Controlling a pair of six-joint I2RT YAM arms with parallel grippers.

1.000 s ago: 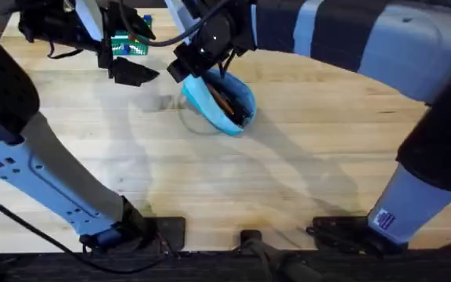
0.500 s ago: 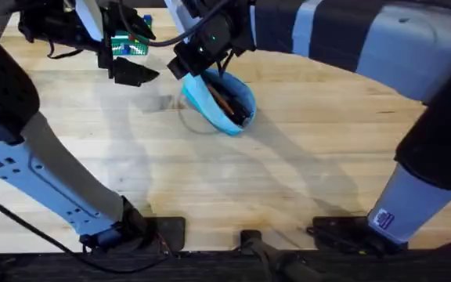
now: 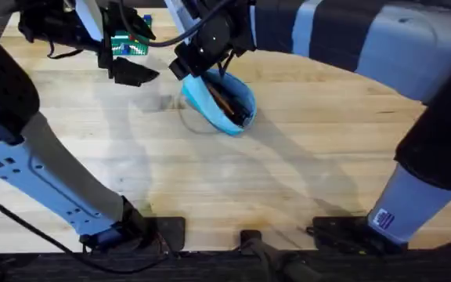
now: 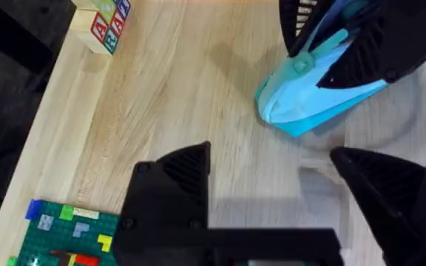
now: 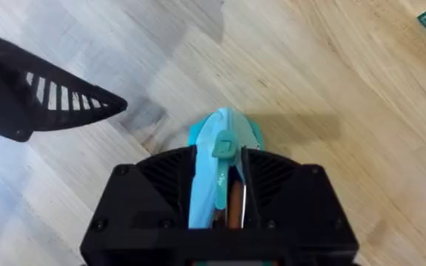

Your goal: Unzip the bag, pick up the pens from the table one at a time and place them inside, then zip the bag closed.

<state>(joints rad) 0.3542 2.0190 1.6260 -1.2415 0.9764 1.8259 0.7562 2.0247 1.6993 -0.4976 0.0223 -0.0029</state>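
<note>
1. Hardly anything has been shifted since the earlier overhead frames: the bag [image 3: 219,102] is found at the same far-centre spot on the table [image 3: 288,180], and only a slight wobble of the right gripper [image 3: 188,69] at the bag's far-left end is noticed.
2. From this stillness it is judged that the closing pull has not yet been carried along; the bag's mouth is seen gaping in the overhead view, with an orange-red pen [image 3: 224,100] lying inside, so the zipping step is taken to be at hand.
3. The right gripper is seen in its own wrist view still closing around the bag's end, with the turquoise fabric and zipper tab [image 5: 222,148] between the fingers [image 5: 272,185] and a strip of orange pen showing beside them.
4. The left gripper [image 3: 131,72] is held spread wide well above the table, a little left of the bag and not touching it; nothing is carried in it.
5. No loose pens are made out on the table, so the loading is judged finished, though parts of the surface are covered by the arms.
6. How many pens are inside cannot be told. A green toy plate [image 4: 69,236] is cut off at the table's far-left edge, and lettered blocks are at the far edge beyond the bag.
</note>
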